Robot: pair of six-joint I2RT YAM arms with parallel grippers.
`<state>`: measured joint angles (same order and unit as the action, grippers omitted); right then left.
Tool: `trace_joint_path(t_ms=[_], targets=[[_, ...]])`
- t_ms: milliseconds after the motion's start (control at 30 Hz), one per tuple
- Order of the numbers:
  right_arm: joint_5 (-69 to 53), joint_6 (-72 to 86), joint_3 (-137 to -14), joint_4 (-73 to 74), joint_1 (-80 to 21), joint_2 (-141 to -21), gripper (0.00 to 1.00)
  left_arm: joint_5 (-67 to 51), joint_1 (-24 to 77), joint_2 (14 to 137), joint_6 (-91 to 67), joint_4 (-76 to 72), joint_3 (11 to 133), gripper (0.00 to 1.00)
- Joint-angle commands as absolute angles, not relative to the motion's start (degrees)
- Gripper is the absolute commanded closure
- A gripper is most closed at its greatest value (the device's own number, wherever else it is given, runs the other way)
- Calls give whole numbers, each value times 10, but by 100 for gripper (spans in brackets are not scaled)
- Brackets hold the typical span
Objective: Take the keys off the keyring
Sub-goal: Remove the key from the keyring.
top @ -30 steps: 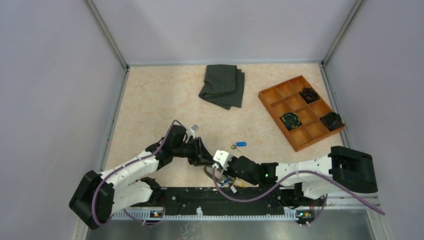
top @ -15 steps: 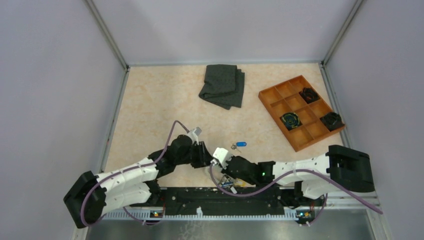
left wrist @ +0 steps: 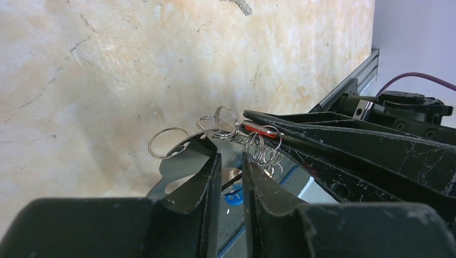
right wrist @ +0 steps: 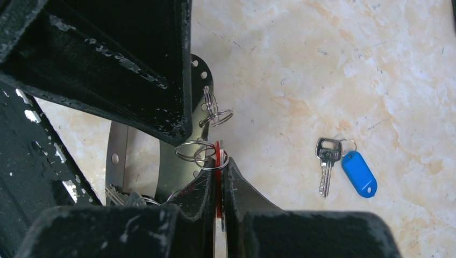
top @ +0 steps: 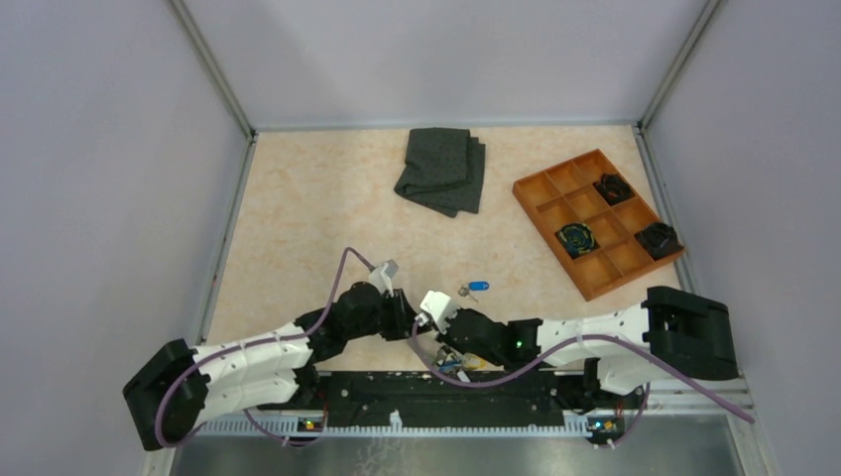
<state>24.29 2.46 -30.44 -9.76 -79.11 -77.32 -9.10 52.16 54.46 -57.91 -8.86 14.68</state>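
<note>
One key (right wrist: 325, 164), wearing a blue tag (right wrist: 359, 173), is already lying loose on the table (right wrist: 322, 64), well apart from the rest, so the job is moving along but looks far from done. The keyring (right wrist: 115, 153), a pale grey band, is hanging above the table between the two arms, carrying several small split rings (left wrist: 168, 142) and a red tag (right wrist: 218, 156). More keys seem to be dangling beneath it, too hidden to count. The left gripper (left wrist: 230, 157) is holding its fingers (left wrist: 204, 183) almost together, apparently pinching the band's edge. The right gripper (right wrist: 219, 167) is clamping tight on the red tag, just beside the band, which is probably setting up the next key for working off.
</note>
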Motion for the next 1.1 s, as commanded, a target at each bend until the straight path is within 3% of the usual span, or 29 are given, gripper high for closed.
trace_joint_path(t_ms=[0,533,1067], targets=[[240,40,-324,-108,-796,-775,100,-65,533,527,-561,-133,134,74],[240,48,-323,-111,-796,-779,100,13,597,485,-528,-171,96,73],[242,52,-323,-109,-796,-778,100,40,615,552,-511,-245,116,73]])
